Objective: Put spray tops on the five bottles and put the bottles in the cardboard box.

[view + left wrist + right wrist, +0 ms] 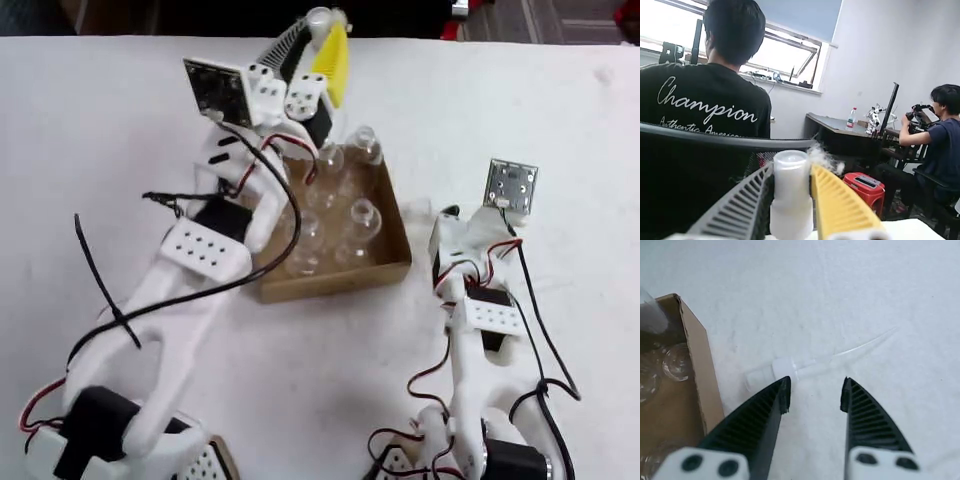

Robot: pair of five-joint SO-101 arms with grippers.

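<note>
The left end effector (791,170) has ribbed matt plastic fingers, one yellow and one dark grey, clamped on a smooth white plastic spray top (790,200). Just ahead of the right end effector's (815,392) black ribbed plastic fingers, a second spray top (782,369), white plastic with a thin translucent tube, lies on the matt, faintly grainy tabletop (850,285). Beside that end effector, the cardboard box (702,365) is matt brown, its bottles (675,362) clear and glossy.

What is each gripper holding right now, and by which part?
The left gripper clamps a white spray top by the sides of its body. The right gripper is open and holds nothing.
</note>
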